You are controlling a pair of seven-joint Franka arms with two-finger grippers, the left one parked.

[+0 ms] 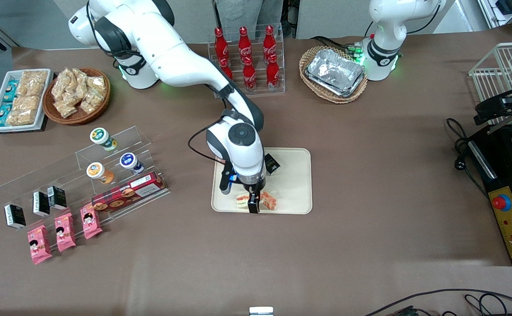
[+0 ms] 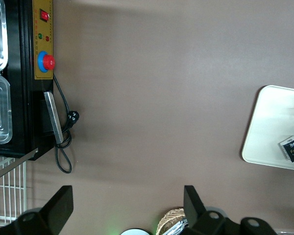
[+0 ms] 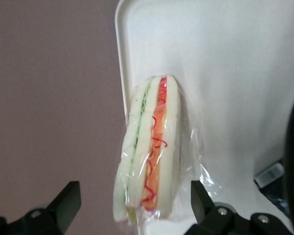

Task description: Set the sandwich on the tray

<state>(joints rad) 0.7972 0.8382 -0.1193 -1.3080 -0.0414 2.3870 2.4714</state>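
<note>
The gripper (image 1: 253,204) hangs low over the near edge of the tray (image 1: 295,193), its fingers spread apart above the sandwich (image 1: 268,201) without pinching it. The sandwich lies on the tray, close to its near rim, and the front camera sees only part of it past the gripper. A small dark packet (image 1: 272,163) sits farther from the camera on the tray, half hidden by the wrist.
</note>
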